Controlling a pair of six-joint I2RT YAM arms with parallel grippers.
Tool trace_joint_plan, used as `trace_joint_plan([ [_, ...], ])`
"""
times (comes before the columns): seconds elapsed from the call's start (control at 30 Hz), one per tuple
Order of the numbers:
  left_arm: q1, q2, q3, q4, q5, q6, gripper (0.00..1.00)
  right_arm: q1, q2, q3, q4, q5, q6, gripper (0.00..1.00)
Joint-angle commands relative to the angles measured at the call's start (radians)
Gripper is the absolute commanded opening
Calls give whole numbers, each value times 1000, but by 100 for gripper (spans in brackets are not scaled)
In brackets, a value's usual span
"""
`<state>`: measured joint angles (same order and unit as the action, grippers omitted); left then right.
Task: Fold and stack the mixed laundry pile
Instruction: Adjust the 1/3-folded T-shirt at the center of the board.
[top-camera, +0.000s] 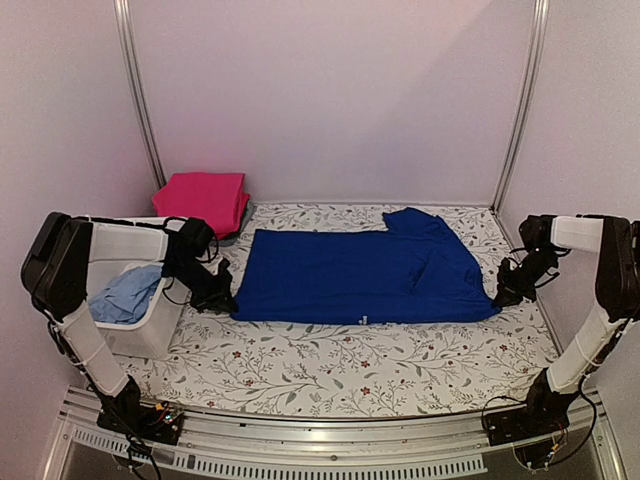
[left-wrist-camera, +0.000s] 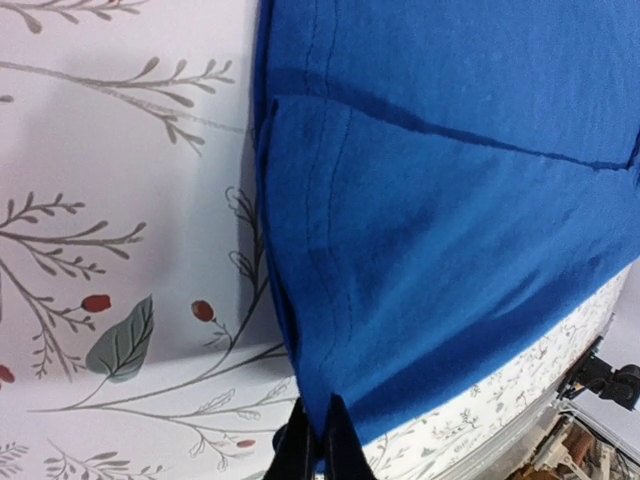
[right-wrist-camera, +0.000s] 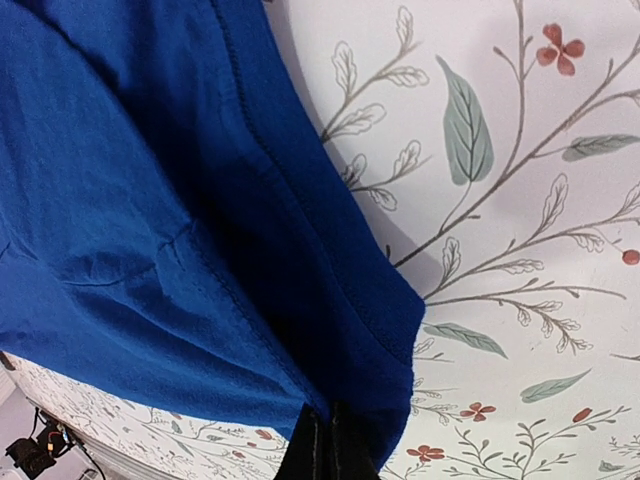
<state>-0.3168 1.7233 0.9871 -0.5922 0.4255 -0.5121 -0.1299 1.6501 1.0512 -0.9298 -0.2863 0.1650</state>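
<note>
Pinching near corners of the blue garment (top-camera: 360, 275): left and right jaws both clamped on its hem. It lies flat on the surface (top-camera: 330, 370). Spreading step in hand; next needs both corners laid down evenly, let go.

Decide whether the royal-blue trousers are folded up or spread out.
Spread out: the royal-blue trousers lie flat at full length across the table, the left gripper and right gripper each shut on an end.

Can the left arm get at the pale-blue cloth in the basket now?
Likely not yet: the left hand is shut on a corner of the royal-blue garment. The open-topped basket sits beside it, nothing covering the pale-blue cloth.
</note>
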Motion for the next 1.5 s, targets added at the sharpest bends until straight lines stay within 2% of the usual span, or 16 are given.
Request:
trace_joint_plan([
  [0.0,-4,-29,15,-75,-38,31,0,9,13,-23,-23,46,28,0],
  [0.23,-4,6,-25,-91,-38,33,0,56,81,-29,-24,95,44,0],
  [0.63,-6,-4,-61,-116,-61,9,0,83,43,-37,-73,148,125,3],
  [0.8,-5,-2,-62,-116,-70,3,0,90,63,-34,-83,143,143,6],
  [0.9,-5,8,-60,-120,-73,3,0,93,82,-28,-85,133,140,14],
  [0.93,-5,11,-58,-121,-69,5,3,93,88,-18,-91,137,139,20],
  [1.0,-5,-4,-53,-111,-46,13,18,93,91,18,-122,148,140,41],
  [1.03,-5,-23,-50,-101,-30,16,26,93,86,40,-131,144,136,46],
  [1.13,-6,-102,-26,-77,-15,30,45,93,38,103,-137,125,111,47],
  [1.27,-6,-164,29,-54,-34,61,62,93,-17,182,-84,0,36,48],
  [1.37,-7,-155,78,-19,-14,77,69,94,-21,249,5,-131,-17,50],
  [1.47,-21,-102,157,15,9,91,72,101,43,333,67,-240,-35,49],
])
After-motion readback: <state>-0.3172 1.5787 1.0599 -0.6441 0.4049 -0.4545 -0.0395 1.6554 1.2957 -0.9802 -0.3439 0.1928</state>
